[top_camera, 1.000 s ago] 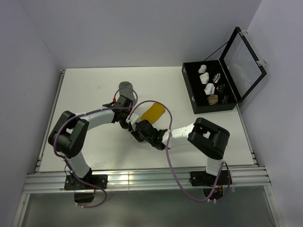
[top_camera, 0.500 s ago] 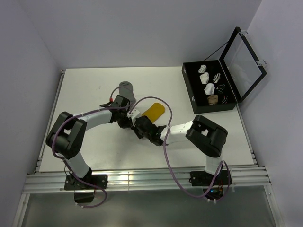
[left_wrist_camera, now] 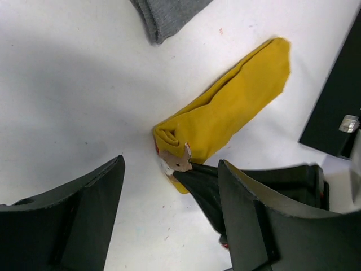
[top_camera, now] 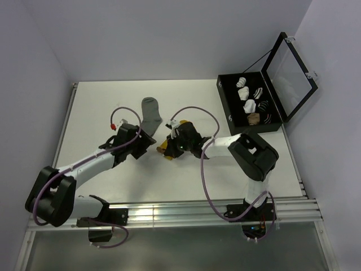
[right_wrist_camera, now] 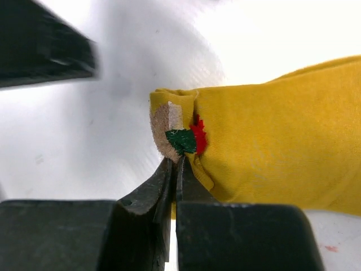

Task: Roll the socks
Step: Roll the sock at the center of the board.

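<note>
**Two socks on the table, the yellow one pinched at its folded end**

Two socks lie near the middle of the white table (top_camera: 101, 107). The mustard-yellow sock (left_wrist_camera: 225, 107) lies flat and slanted, with its near end folded over into a small curl. A tan tab (right_wrist_camera: 166, 127), a green patch (right_wrist_camera: 180, 140) and a red mark (right_wrist_camera: 198, 132) sit at that end. The grey sock (top_camera: 150, 113) lies flat just beyond it, toward the far edge and a little to the left. The two are near each other but not touching.

The right gripper (right_wrist_camera: 174, 164) has its jaws pressed together on the curled corner of the yellow sock, right under the tab, and the fabric bunches slightly there. From above, this gripper covers most of the sock.

The left gripper (top_camera: 145, 142) hangs just to the left of that same end. Its jaws are spread wide and nothing is between them. In its wrist view the curled tip and the other gripper's dark finger lie just ahead of the gap.

Well apart, at the table's far right corner, a black case (top_camera: 231, 121) stands with its clear lid (top_camera: 290, 68) raised. Inside it are white, striped and tan sock bundles (top_camera: 252, 104).
</note>
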`<action>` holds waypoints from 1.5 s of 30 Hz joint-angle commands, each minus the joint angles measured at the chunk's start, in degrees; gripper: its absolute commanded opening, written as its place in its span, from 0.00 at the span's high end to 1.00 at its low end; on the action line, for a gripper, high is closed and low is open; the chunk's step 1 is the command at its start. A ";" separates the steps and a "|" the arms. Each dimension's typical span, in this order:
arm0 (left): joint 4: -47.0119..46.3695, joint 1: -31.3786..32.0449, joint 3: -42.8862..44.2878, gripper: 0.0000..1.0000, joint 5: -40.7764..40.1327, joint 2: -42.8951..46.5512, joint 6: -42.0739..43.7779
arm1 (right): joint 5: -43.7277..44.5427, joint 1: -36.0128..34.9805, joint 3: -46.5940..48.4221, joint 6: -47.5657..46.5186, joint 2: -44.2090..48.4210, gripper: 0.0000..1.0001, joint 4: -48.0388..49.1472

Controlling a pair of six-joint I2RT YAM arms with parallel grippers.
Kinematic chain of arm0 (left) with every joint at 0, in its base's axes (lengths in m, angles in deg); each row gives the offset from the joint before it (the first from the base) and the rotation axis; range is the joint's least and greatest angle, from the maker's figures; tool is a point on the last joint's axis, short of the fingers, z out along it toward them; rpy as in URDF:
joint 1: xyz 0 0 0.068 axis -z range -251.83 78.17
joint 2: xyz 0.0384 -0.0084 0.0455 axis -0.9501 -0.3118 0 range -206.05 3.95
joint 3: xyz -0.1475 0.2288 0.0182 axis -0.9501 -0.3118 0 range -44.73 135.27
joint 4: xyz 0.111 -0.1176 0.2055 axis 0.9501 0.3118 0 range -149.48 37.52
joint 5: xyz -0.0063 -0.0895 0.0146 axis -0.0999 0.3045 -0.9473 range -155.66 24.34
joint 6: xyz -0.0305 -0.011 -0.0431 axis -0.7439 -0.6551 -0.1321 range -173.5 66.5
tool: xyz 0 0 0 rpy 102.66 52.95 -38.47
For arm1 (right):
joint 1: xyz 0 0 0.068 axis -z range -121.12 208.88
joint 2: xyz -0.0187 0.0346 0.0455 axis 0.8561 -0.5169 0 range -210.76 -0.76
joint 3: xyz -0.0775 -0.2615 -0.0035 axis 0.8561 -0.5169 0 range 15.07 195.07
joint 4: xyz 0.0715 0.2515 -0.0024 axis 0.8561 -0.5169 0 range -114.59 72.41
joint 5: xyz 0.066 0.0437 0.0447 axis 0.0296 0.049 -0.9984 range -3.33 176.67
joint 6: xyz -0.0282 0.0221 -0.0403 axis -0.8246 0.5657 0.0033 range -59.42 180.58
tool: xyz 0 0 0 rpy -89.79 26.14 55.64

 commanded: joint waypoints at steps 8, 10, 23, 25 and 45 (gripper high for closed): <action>-18.14 5.14 -8.53 0.31 -3.82 4.66 -1.36 | -29.16 11.12 -0.93 17.14 -6.95 1.00 2.65; -18.67 6.90 -8.27 0.31 -4.08 2.91 -1.62 | -30.39 12.01 -0.23 17.85 -7.93 1.00 2.22; -22.36 10.68 -7.82 0.32 -5.23 -7.72 -6.97 | -32.24 15.44 2.76 18.56 -11.80 1.00 -2.70; -23.58 10.68 -7.91 0.33 -5.31 -8.61 -7.68 | -32.07 15.44 4.07 17.60 -12.15 1.00 -4.36; -18.85 10.68 -7.12 0.46 -7.86 -15.20 -12.78 | -31.10 15.44 11.46 13.20 -14.70 1.00 -15.01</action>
